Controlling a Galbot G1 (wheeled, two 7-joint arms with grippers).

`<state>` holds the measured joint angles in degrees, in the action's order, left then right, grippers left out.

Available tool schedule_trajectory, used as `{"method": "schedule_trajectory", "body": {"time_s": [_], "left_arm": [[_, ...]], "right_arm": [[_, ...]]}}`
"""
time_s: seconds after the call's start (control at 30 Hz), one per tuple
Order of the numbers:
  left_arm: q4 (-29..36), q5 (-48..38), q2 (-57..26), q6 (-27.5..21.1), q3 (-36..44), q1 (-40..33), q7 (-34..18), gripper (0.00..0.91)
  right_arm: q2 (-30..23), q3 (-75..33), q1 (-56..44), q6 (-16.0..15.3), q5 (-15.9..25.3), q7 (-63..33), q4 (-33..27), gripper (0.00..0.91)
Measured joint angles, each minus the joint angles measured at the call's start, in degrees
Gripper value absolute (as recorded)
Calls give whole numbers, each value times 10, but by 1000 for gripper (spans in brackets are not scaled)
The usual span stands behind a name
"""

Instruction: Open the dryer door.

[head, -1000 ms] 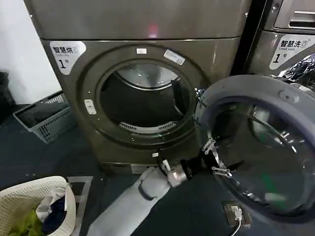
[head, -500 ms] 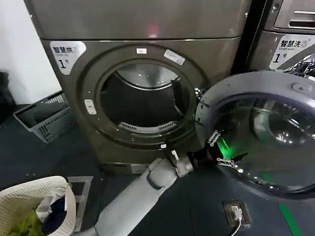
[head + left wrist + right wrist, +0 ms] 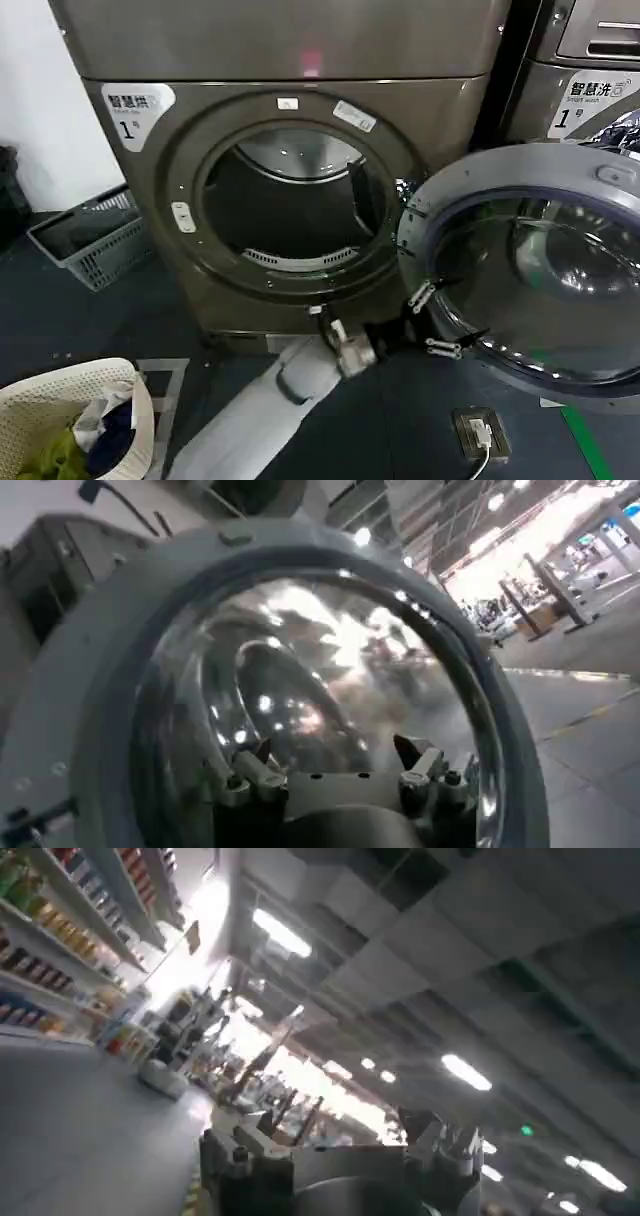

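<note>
The bronze dryer [image 3: 300,60] stands in front of me with its round drum opening [image 3: 290,205] uncovered. Its door [image 3: 600,175], a grey ring around a domed glass, hangs swung out to the right on its hinge. My left gripper [image 3: 432,322] is at the door's lower left rim, open, its two fingers spread against the glass with nothing between them. In the left wrist view the door [image 3: 90,680] curves close in front of the open left gripper [image 3: 335,762]. The right gripper [image 3: 325,1133] is open and faces a ceiling with lights.
A grey crate [image 3: 90,240] sits on the floor left of the dryer. A white laundry basket [image 3: 60,385] with clothes is at the near left. A power socket [image 3: 480,435] lies on the floor under the door. A second machine [image 3: 590,70] stands right.
The door is in about the same place as a moment ago; before that it sat lower in the view. My left gripper rose toward the glass, then dropped back slightly down and left.
</note>
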<state>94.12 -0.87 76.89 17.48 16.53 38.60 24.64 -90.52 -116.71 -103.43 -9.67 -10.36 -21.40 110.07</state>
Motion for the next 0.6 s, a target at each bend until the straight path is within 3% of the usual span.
{"method": "schedule_trajectory", "body": {"time_s": [0.2, 0.33, 0.47, 0.6], "left_arm": [[83, -21, -94, -23, -20, 42, -24, 907], [154, -71, -164, -76, -56, 92, -74, 907], [227, -123, -229, -138, -120, 163, -120, 907], [289, -108, -286, -173, -202, 252, -153, 907]], "right_arm": [[3, 1, 9, 1, -12, 6, 11, 907], [5, -6, 7, 12, -11, -2, 6, 907], [13, -10, 12, 37, 17, -1, -6, 907], [19, -2, 18, 44, 16, 2, -23, 907]]}}
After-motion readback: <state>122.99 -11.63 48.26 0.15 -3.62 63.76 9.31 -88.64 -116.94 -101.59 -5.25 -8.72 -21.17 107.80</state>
